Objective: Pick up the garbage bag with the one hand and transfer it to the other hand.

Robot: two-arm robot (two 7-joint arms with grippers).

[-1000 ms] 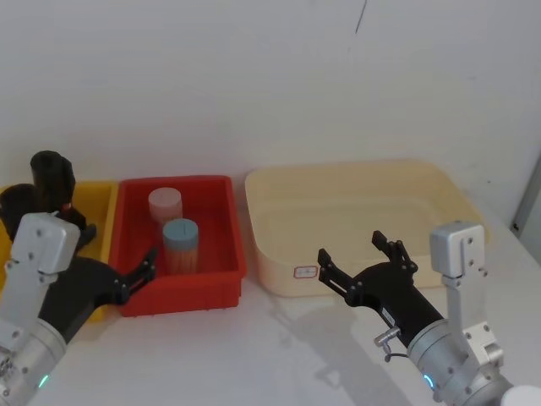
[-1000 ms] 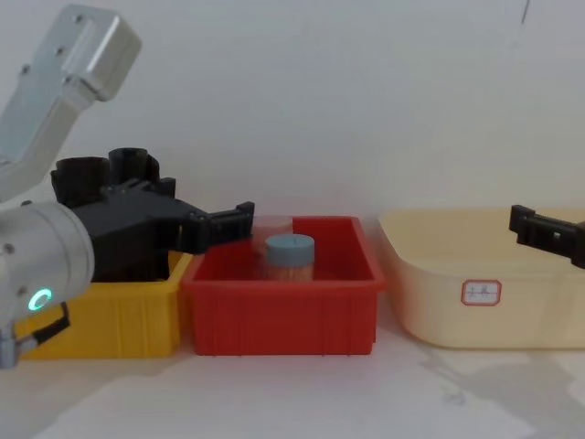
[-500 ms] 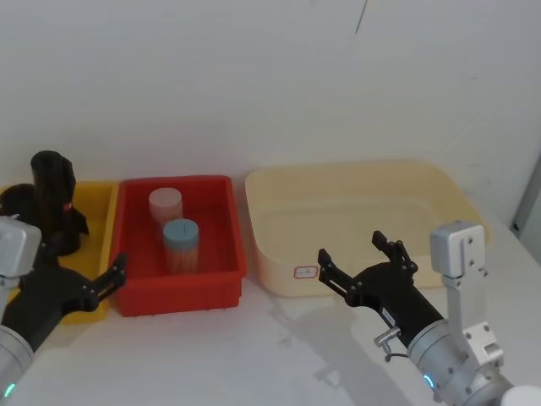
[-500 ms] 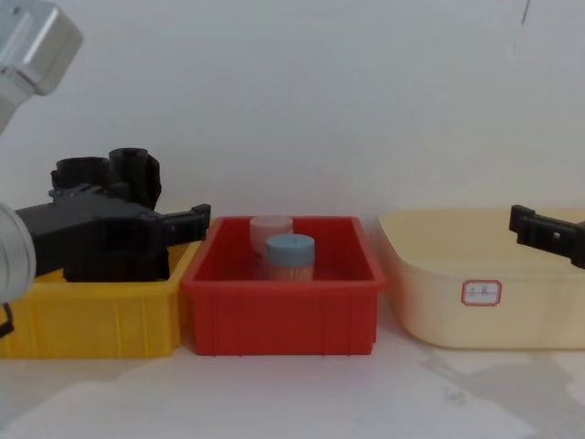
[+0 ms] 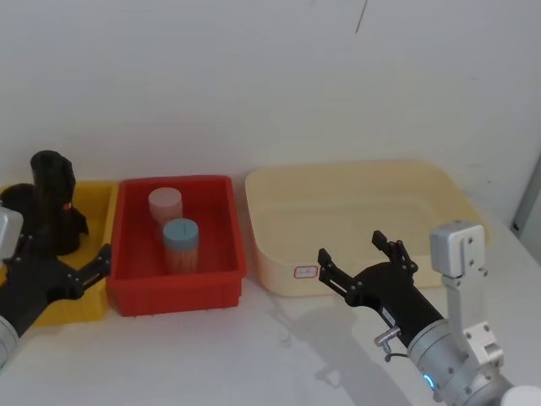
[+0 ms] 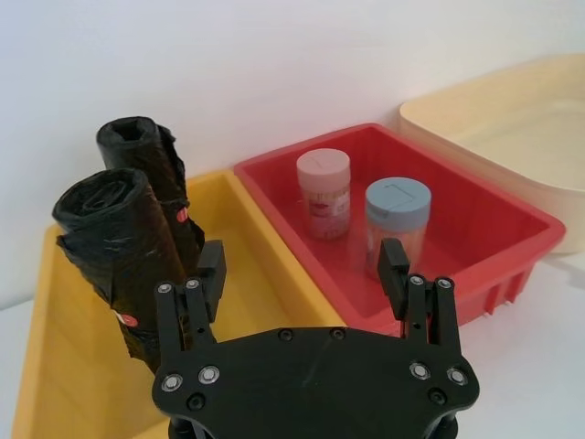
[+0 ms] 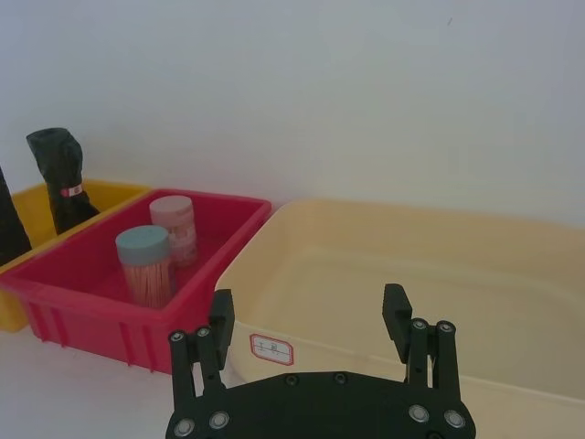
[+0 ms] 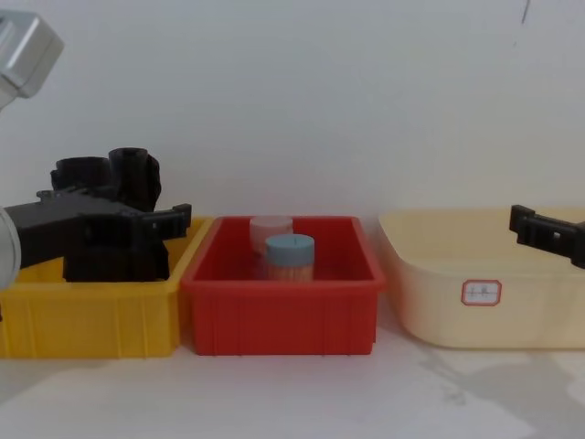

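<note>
The garbage bag (image 6: 102, 233), a thick black roll with a small red mark, stands upright in the yellow bin (image 6: 265, 274); it also shows at the bin's left (image 5: 15, 200). A slimmer black roll (image 6: 151, 169) stands just behind it. My left gripper (image 6: 302, 270) hovers open and empty at the bin's near side (image 5: 69, 259), a short way from both rolls. Over the table in front of the cream tub, my right gripper (image 5: 351, 249) stands open and empty; its wrist view looks across its spread fingers (image 7: 308, 315).
A red bin (image 5: 221, 279) between the yellow bin and the cream tub (image 5: 439, 203) holds a pink-capped jar (image 5: 166, 205) and a blue-capped jar (image 5: 180, 244). A white wall runs behind all three. Bare white table lies in front.
My left gripper has drawn back and to the left, from the red bin's front corner to the near side of the yellow bin. The right arm has not moved.
</note>
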